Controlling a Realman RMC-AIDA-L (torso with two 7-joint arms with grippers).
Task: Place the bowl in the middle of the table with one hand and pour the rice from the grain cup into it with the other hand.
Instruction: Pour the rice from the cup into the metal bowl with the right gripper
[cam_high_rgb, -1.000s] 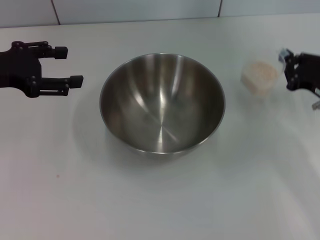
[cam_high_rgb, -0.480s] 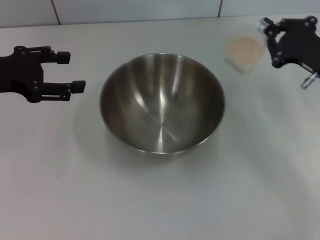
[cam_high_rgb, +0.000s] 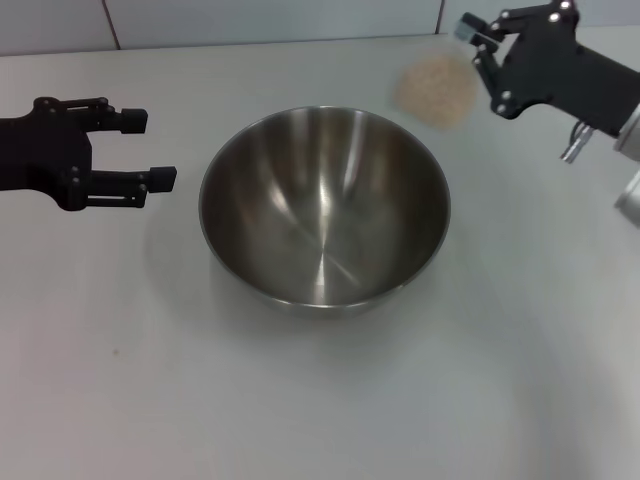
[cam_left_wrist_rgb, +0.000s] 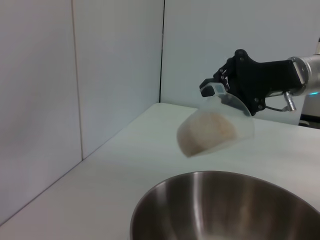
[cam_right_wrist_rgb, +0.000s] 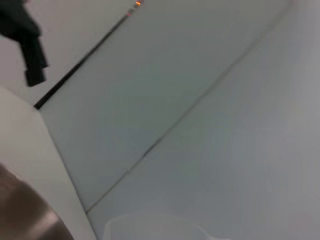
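Your right gripper (cam_high_rgb: 487, 62) pinches the tilted grain cup (cam_high_rgb: 434, 91); the bowl (cam_high_rgb: 324, 205) lies below and leftward, mouth not yet over it.

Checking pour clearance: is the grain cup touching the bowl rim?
Apart. The left wrist view shows the grain cup, tilted in the right gripper, hanging above the bowl with white tabletop between them.

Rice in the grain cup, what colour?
Pale beige rice, clearest in the left wrist view.
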